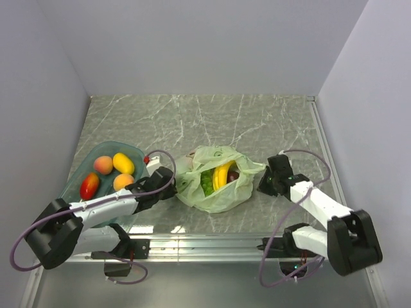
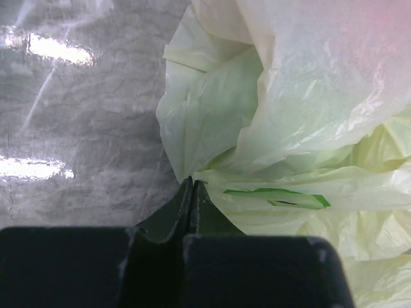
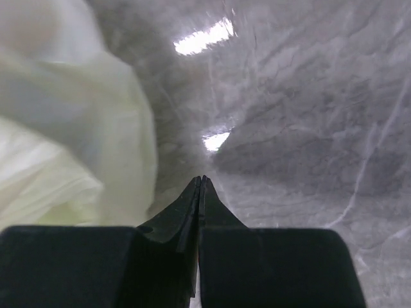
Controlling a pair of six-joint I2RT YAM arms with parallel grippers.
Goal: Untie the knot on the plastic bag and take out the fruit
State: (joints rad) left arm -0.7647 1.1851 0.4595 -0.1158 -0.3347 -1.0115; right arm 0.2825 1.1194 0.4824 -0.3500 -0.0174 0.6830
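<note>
The pale-green plastic bag (image 1: 221, 196) lies at the table's middle front with its mouth open. No knot shows. Inside it I see yellow bananas (image 1: 223, 174), a green fruit (image 1: 207, 183) and a dark red fruit (image 1: 234, 174). My left gripper (image 1: 173, 184) is at the bag's left edge. In the left wrist view its jaws (image 2: 192, 182) are shut, pinching a fold of the bag (image 2: 212, 122). My right gripper (image 1: 262, 185) is just right of the bag. In the right wrist view it (image 3: 201, 179) is shut and empty, with the bag (image 3: 70, 160) to its left.
A teal transparent tray (image 1: 80, 168) stands at the left, partly under my left arm. It holds a red-yellow mango (image 1: 89, 185), a yellow fruit (image 1: 123, 163) and two orange fruits. Walls enclose the table on three sides.
</note>
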